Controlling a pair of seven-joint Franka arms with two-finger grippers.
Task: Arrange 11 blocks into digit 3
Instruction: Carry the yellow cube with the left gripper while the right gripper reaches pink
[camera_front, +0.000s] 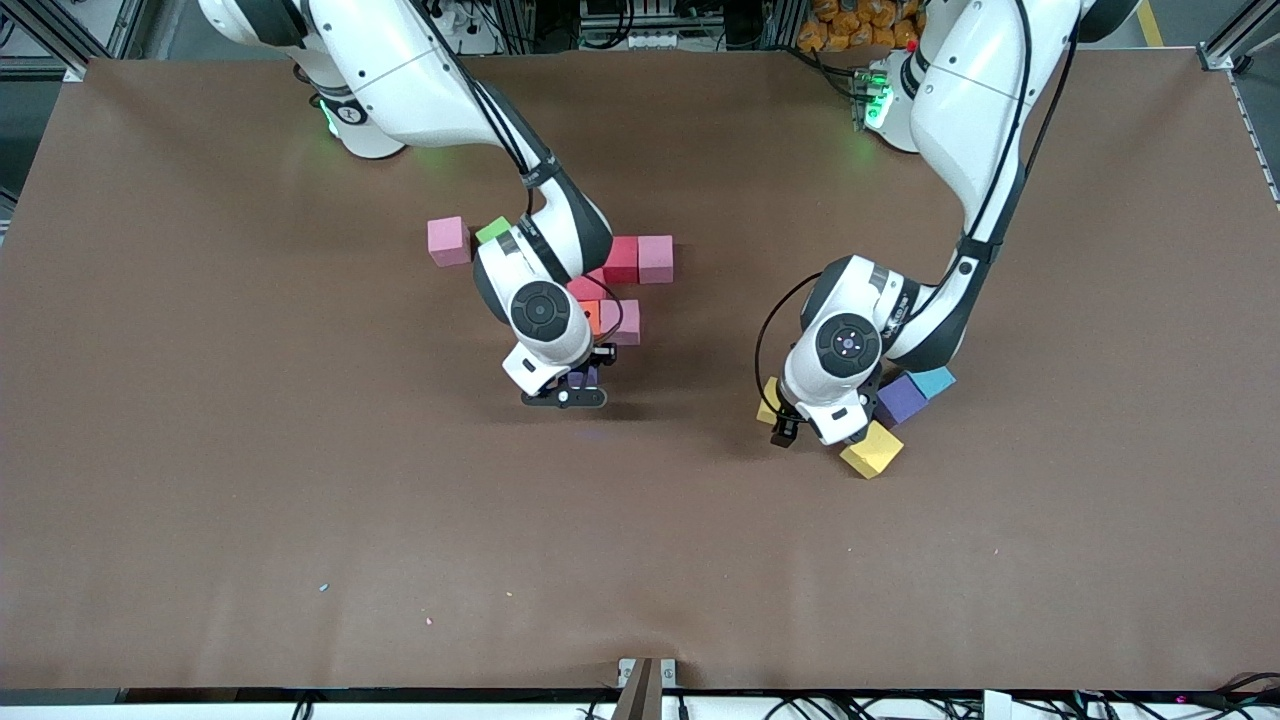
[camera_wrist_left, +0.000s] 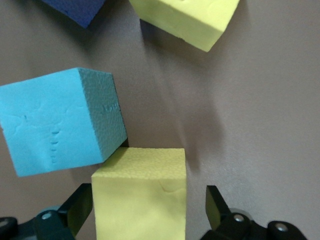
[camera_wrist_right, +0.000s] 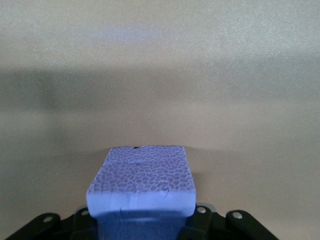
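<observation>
The right gripper (camera_front: 585, 385) points down over the bench (camera_front: 300, 450), clamping a purple block (camera_wrist_right: 142, 182). The left gripper (camera_wrist_left: 145, 210), jaws wide, straddles a yellow block (camera_wrist_left: 140, 195).

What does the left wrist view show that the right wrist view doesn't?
Only the left wrist view: the left gripper open around a yellow block, a cyan block touching that block, a second yellow block and a dark blue corner. Only the right wrist view: the right gripper shut on a purple block. Both: the brown table.
</observation>
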